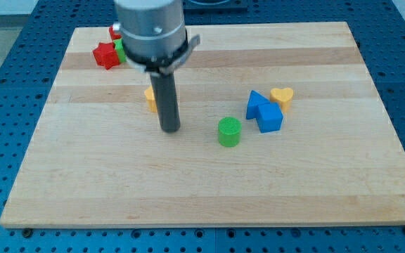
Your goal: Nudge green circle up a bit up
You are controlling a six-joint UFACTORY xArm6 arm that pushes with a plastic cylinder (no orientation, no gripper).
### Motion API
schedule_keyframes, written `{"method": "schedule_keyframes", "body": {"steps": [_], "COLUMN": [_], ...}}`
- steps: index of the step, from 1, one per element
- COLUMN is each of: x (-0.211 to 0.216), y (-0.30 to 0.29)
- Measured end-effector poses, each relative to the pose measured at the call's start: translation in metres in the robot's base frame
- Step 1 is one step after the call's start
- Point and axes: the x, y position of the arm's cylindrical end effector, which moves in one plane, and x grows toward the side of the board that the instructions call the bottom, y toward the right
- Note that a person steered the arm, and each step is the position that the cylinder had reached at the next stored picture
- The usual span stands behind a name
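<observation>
My tip (170, 130) rests on the table (83, 183), left of the green circle (229, 131), apart. The circle stands upright. No hand exists; the rod holds nothing.

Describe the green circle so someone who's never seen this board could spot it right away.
On the wooden board, look just below centre, to the view's right of my tip. The green circle stands alone there, left of the blue blocks. It is the only round, flat-topped cylinder, and nothing touches it.

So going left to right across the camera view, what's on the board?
Red star block → my tip → green circle block → blue blocks → yellow heart block. Blocks partly hidden behind the rod are left out.
</observation>
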Motion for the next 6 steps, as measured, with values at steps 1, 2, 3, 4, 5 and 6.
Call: {"method": "schedule_keyframes", "body": {"steps": [1, 2, 3, 4, 5, 6], "x": [0.053, 0.063, 0.058, 0.038, 0.011, -0.012], "y": [0.017, 0.074, 0.114, 0.120, 0.120, 0.108]}}
